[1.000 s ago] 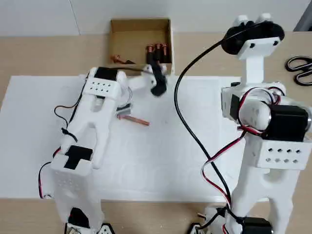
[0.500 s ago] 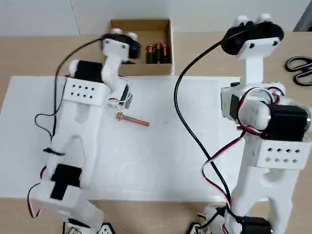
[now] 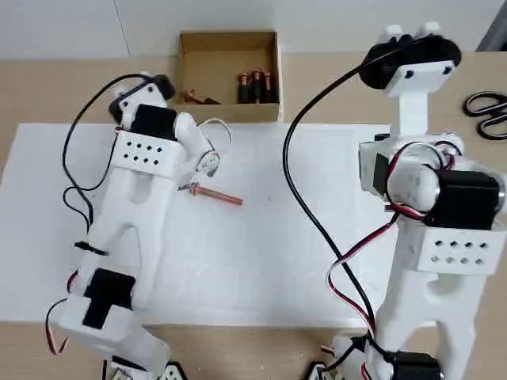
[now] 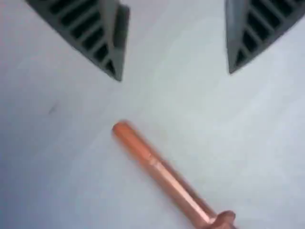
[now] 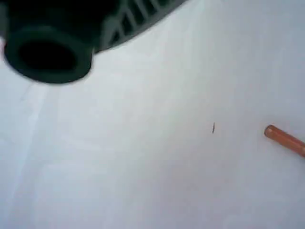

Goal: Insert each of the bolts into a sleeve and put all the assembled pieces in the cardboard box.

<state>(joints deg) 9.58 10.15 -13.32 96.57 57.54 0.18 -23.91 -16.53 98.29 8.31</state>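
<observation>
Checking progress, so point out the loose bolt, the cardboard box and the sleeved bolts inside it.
loose bolt (image 3: 218, 195), high view, mid shaft.
cardboard box (image 3: 230, 112), high view, wall nearest the arms.
sleeved bolts (image 3: 255, 85), high view, the middle piece.

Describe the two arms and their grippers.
Left arm and right arm are white plastic shells with black motor blocks and panels of small round holes. Red and black wires loop along both; a thick black cable runs up the right one. The left gripper has dark ribbed, pointed fingers.
</observation>
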